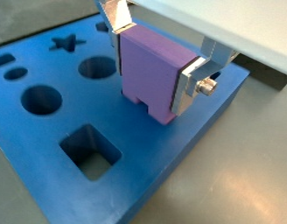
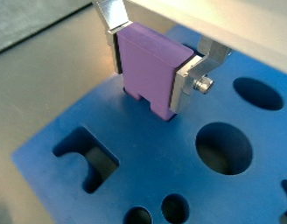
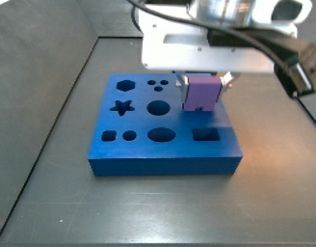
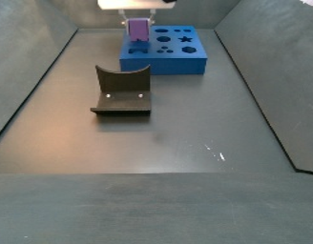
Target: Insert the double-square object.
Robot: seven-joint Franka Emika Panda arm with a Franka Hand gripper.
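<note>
We see the gripper (image 1: pixel 157 54) clamped on the double-square object (image 1: pixel 150 72) above the blue board (image 1: pixel 170 166), near its edge; prongs entering their holes

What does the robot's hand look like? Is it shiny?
Yes. The gripper has two flat silver metal fingers, thin like plates, and one has a round silver bolt on its side. In a side view its body is a white box, with black cables looping off it.
</note>
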